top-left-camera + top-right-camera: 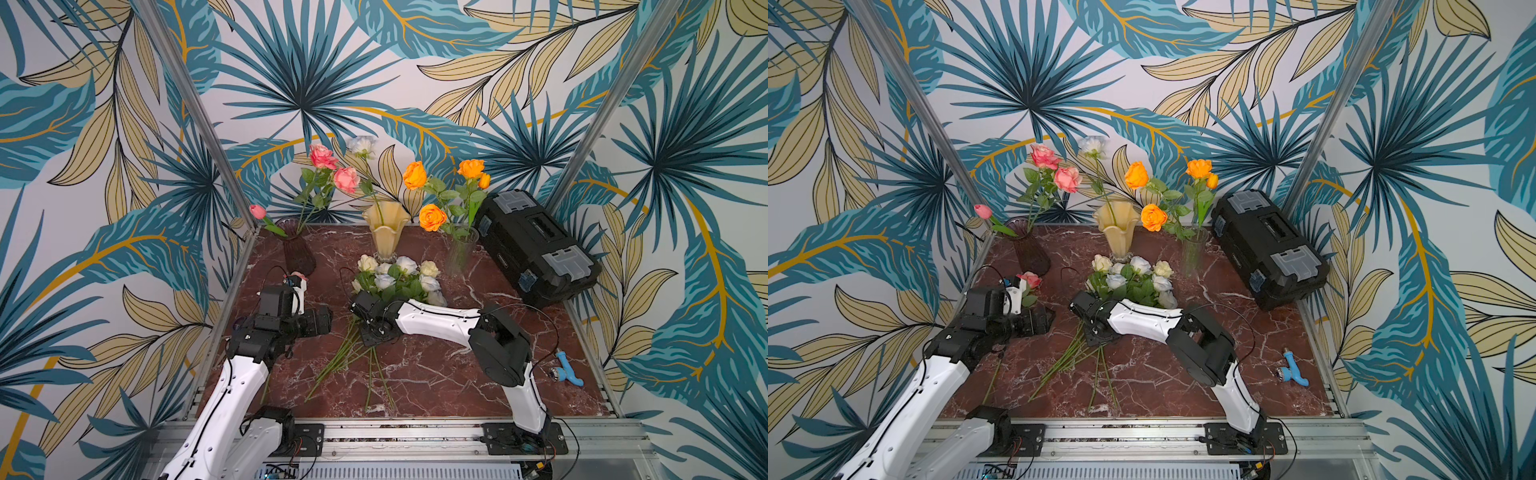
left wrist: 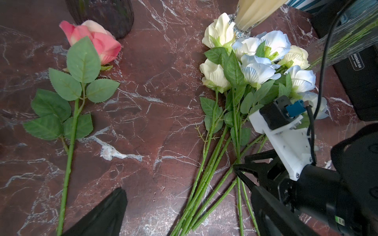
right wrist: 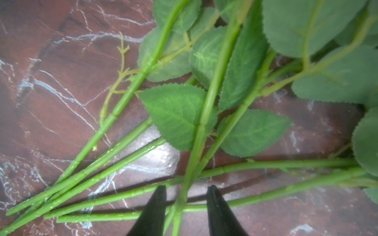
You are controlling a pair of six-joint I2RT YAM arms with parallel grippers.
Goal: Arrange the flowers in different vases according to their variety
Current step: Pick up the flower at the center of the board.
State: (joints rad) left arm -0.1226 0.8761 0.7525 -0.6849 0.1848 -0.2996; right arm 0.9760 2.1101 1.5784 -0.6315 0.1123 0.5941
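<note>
Roses (image 1: 406,264), cream and pale blue, lie bunched, green stems (image 3: 212,92) fanned.

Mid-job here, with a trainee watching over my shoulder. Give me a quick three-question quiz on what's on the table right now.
1. True or false: the loose pink rose lies apart from the bunch of white roses.
2. Which vase holds the orange roses? A) purple ribbed B) cream ruffled C) clear glass cylinder
3. Fill in: the right gripper has its fingers either side of a green ____.
Key: 1 true; 2 C; 3 stem.
</note>
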